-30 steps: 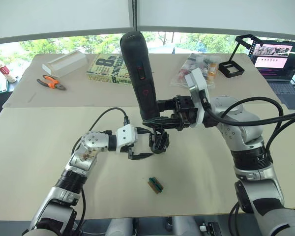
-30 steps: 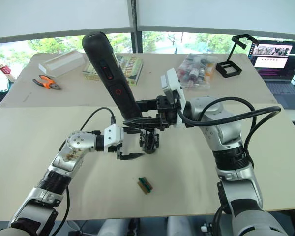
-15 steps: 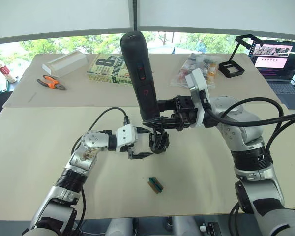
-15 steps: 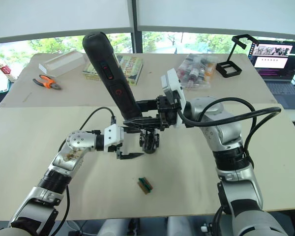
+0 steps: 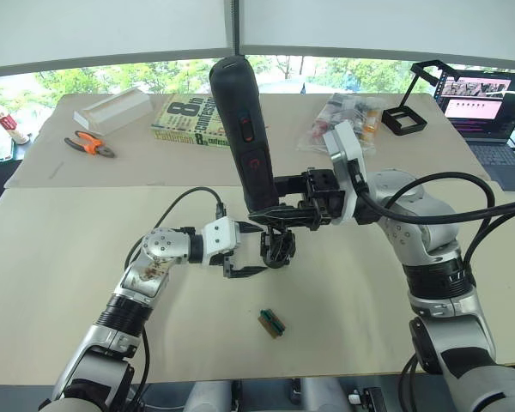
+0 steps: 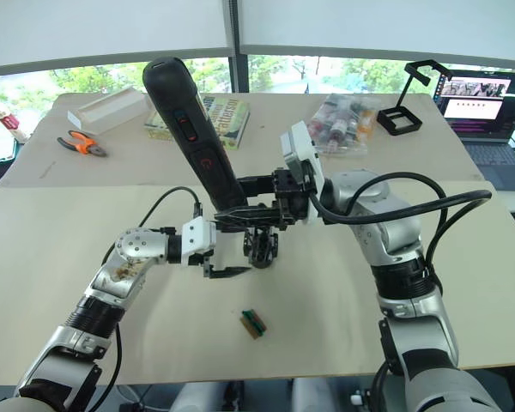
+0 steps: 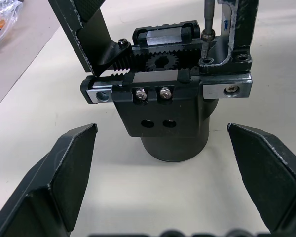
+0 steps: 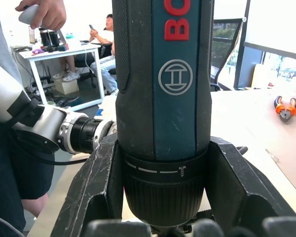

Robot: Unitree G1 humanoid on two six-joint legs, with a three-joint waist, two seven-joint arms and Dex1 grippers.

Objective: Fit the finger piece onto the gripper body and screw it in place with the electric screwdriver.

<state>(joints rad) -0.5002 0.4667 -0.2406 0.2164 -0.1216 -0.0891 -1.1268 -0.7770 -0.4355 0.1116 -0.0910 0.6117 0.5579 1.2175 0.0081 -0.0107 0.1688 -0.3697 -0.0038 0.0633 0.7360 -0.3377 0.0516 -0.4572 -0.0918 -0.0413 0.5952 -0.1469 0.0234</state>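
Note:
The gripper body (image 5: 277, 247) stands on the table near the middle, a small black mechanism on a round base (image 7: 175, 143). My left gripper (image 5: 245, 255) is open, one finger on each side of that base, not touching it. A black finger piece (image 7: 240, 27) sits upright on the body's toothed rail beside another black finger (image 7: 84, 24). My right gripper (image 5: 279, 210) is shut on the electric screwdriver (image 5: 244, 129), held nearly upright above the body. Its thin bit (image 7: 207, 22) comes down onto a screw hole at the finger piece's foot.
A small green block (image 5: 272, 323) lies on the table in front of the body. On the far table are orange pliers (image 5: 90, 144), a white box (image 5: 113, 109), a book (image 5: 187, 120), a bag of parts (image 5: 350, 118), a black stand (image 5: 409, 107) and a laptop (image 5: 487, 103).

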